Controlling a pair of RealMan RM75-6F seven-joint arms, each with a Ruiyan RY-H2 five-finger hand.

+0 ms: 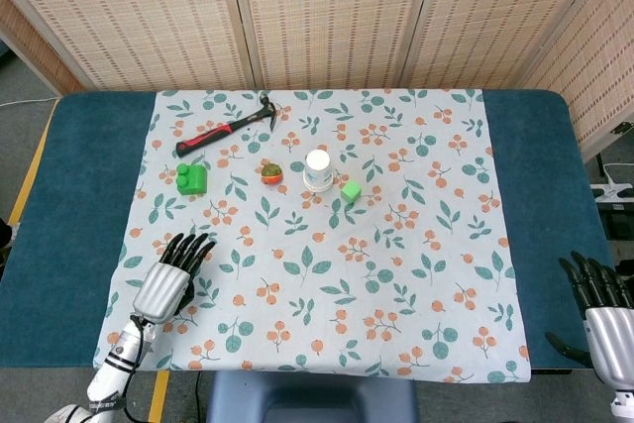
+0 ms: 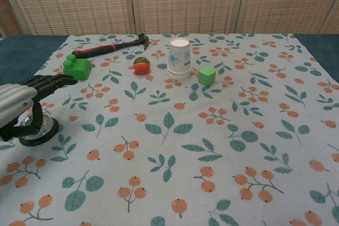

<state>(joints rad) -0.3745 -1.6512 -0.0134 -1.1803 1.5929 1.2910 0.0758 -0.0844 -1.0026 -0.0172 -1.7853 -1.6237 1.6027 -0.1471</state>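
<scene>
At the chest view's lower left a call bell (image 2: 36, 127) sits on the floral cloth (image 2: 175, 130); the left hand (image 2: 24, 101) hovers over it, fingers spread, thumb beside it. Right hand (image 1: 602, 306) lies spread, lower right

I note a pale tablecloth (image 1: 416, 274) printed with teal leaves and orange berries over a dark teal table (image 1: 79, 195); hammer (image 1: 223, 126) red-and-black handled; toy brick (image 1: 191, 179) bright green; cube (image 1: 351, 190) lighter green; ball (image 1: 271, 172) orange-green; paper cup (image 1: 317, 170) white, blue-printed; call bell (image 2: 36, 128) chrome on black; left hand (image 1: 170, 279) silver with black fingers.
</scene>
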